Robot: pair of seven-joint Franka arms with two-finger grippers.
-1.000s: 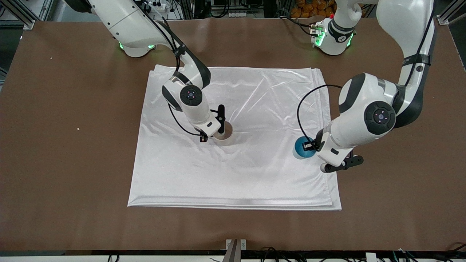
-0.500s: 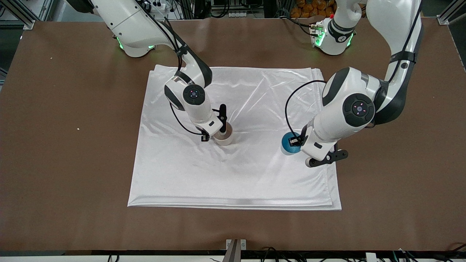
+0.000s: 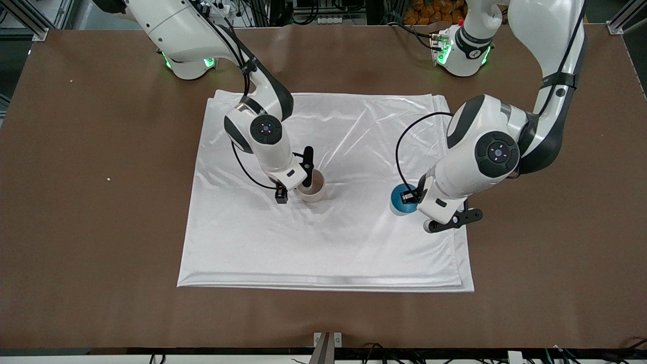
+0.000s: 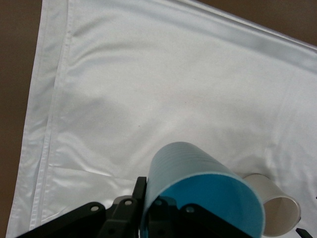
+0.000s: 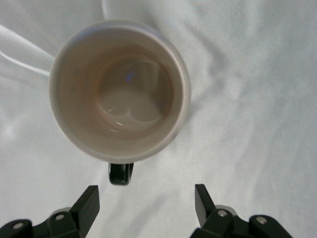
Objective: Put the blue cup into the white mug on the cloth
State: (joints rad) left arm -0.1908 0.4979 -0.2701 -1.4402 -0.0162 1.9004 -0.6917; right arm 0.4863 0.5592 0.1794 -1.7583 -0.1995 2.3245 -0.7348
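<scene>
The blue cup [image 3: 403, 198] is held by its rim in my left gripper [image 3: 418, 200], tilted a little above the cloth [image 3: 328, 253] near the left arm's end. In the left wrist view the cup [image 4: 195, 171] hangs from the shut gripper [image 4: 148, 198], with the white mug [image 4: 277, 208] farther off. The white mug [image 3: 313, 191] stands upright on the middle of the cloth. My right gripper [image 3: 295, 177] is open beside it. In the right wrist view the empty mug [image 5: 119, 89] has its dark handle [image 5: 121, 173] pointing at my open gripper [image 5: 146, 203], apart from both fingers.
The cloth [image 4: 148, 74] covers the middle of the brown table [image 3: 91, 202]; its layered edge runs along the left arm's end. Light wrinkles lie around the mug [image 5: 257, 99]. Bare table surrounds the cloth on all sides.
My left gripper has carried the blue cup over the cloth toward the mug, then stayed. My right gripper has shifted only slightly beside the mug and has opened.
</scene>
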